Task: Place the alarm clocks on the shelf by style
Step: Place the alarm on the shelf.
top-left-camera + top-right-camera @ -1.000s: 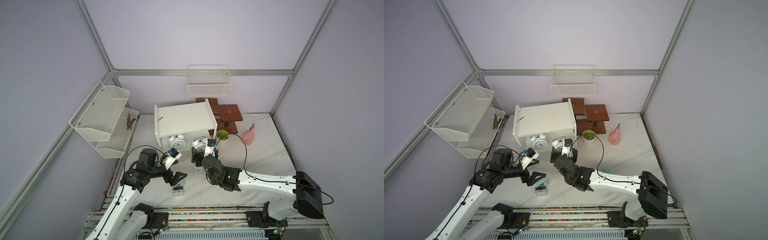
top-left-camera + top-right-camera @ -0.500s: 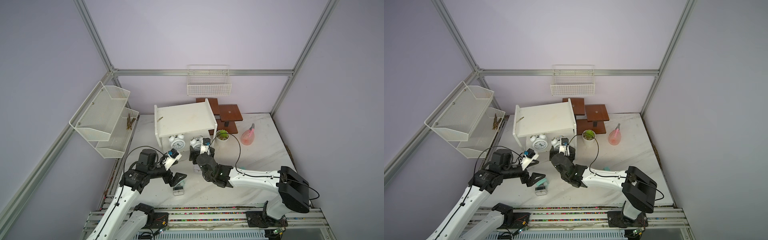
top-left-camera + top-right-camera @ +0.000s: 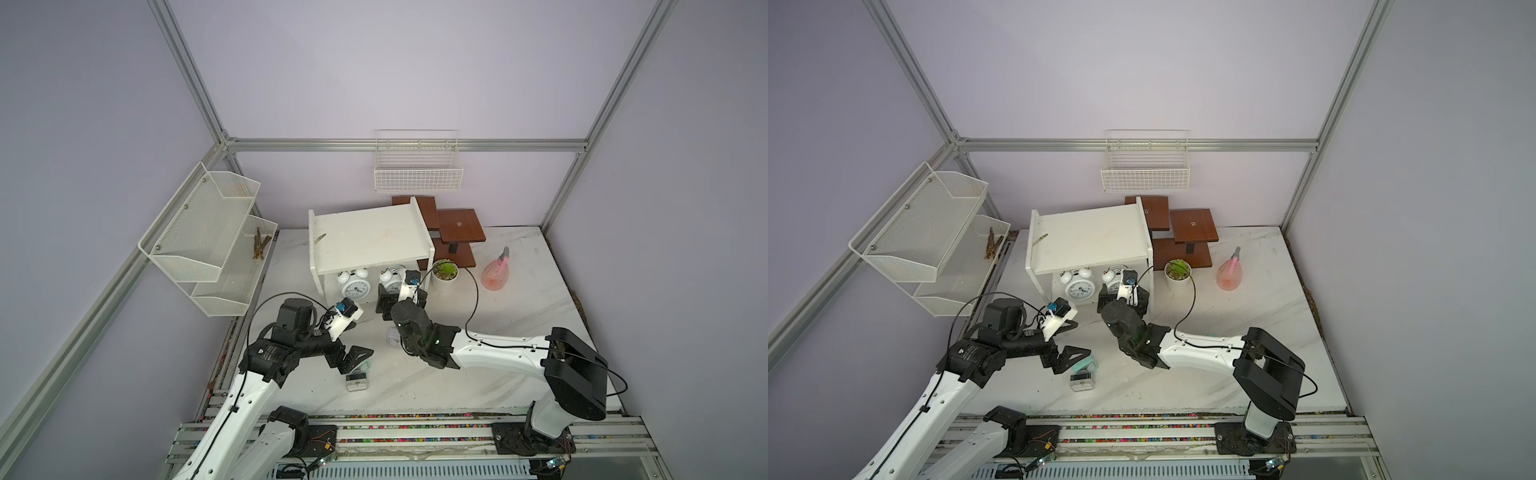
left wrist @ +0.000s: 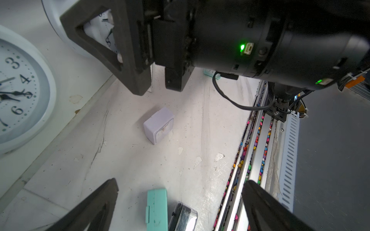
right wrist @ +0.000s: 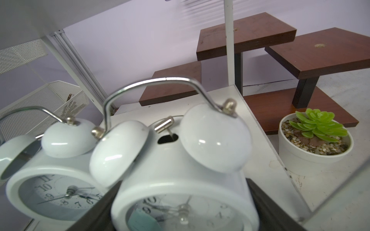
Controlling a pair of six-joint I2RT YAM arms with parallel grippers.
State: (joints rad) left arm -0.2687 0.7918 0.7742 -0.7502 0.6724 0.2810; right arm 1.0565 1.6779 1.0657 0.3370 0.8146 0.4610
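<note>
Silver-grey square clock (image 3: pixel 356 381) and mint-green square clock (image 4: pixel 157 208) lie side by side near the table's (image 3: pixel 503 303) front edge. They sit right under the left gripper (image 3: pixel 351 358), whose jaws hang spread wide and empty, so that arm looks the nearer one for them. Further in, a white square clock (image 4: pixel 159 126) sits alone. Beyond it, the right gripper (image 3: pixel 401 293) clamps a twin-bell clock (image 5: pixel 180 170) by its round body at the shelf's (image 3: pixel 370 237) lower board, between the matching twin-bell clock (image 3: pixel 355 286) and the side panel. Only dial numerals read; no brand shows.
</note>
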